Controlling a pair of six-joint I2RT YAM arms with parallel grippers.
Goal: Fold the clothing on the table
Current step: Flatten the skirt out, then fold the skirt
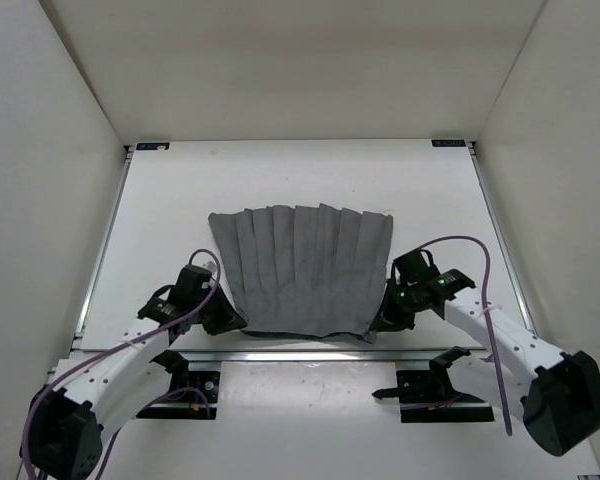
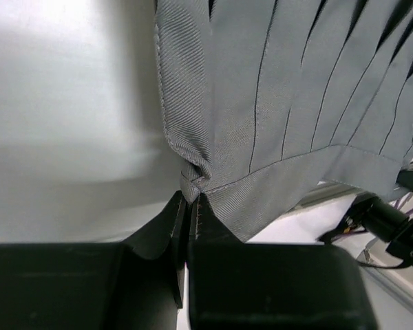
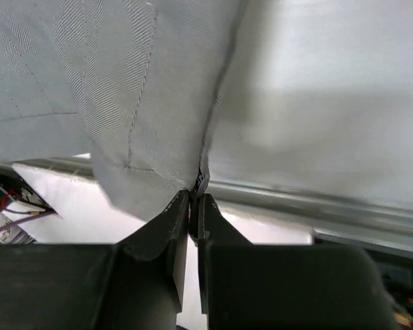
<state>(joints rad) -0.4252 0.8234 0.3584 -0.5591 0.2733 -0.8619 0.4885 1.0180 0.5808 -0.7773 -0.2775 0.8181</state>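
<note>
The clothing (image 1: 302, 268) is a grey pleated skirt lying flat on the white table (image 1: 160, 230), wide hem at the far side, narrower waist edge near the arms. My left gripper (image 1: 230, 322) is shut on the clothing's near left corner (image 2: 196, 180), where the fabric bunches between the black fingertips (image 2: 173, 214). My right gripper (image 1: 378, 322) is shut on the near right corner (image 3: 158, 182), pinching the seam edge at the fingertips (image 3: 179, 210). Both corners sit by the table's near edge.
A silver rail (image 1: 310, 355) runs along the near table edge (image 3: 316, 203), just on the near side of both grippers. White walls enclose the left (image 1: 40, 200), right (image 1: 560, 180) and far sides. Black brackets (image 1: 450, 145) mark the far corners. Purple cables (image 1: 470, 245) loop off each arm.
</note>
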